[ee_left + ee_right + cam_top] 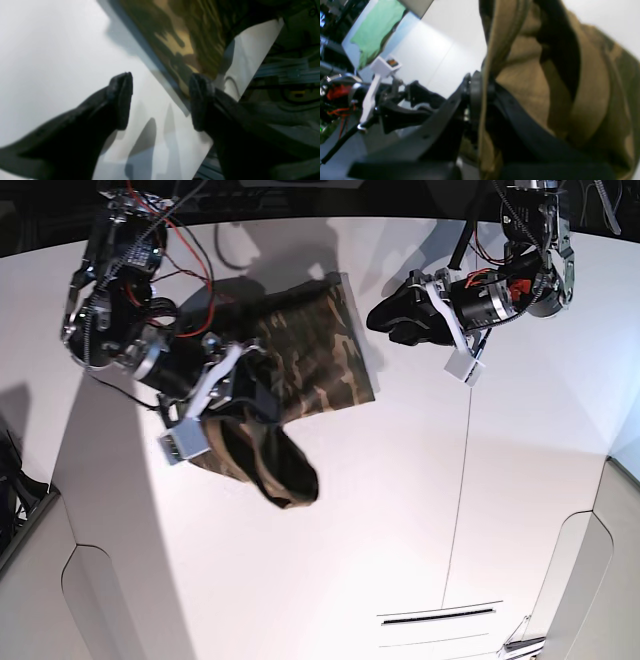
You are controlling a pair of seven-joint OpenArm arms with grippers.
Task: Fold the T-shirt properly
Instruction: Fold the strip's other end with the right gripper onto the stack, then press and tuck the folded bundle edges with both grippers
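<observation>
The camouflage T-shirt (325, 355) lies partly flat on the white table (450, 510). One bunched part of it hangs lifted (275, 465) toward the front. My right gripper (252, 392) is shut on that lifted part. In the right wrist view its fingers pinch the fold (480, 90), and the tan inner side of the T-shirt (532, 87) fills the right of the frame. My left gripper (385, 315) stands open beside the shirt's far right edge, apart from it. In the left wrist view the gripper (161, 102) hovers over bare table, with the T-shirt (185, 37) just beyond its fingertips (200, 100).
A thin seam (465, 470) runs down the table toward the front. The table's edge (260, 60) lies close behind the shirt, with frame parts and cables past it. A green cloth (377, 27) lies on another surface far off.
</observation>
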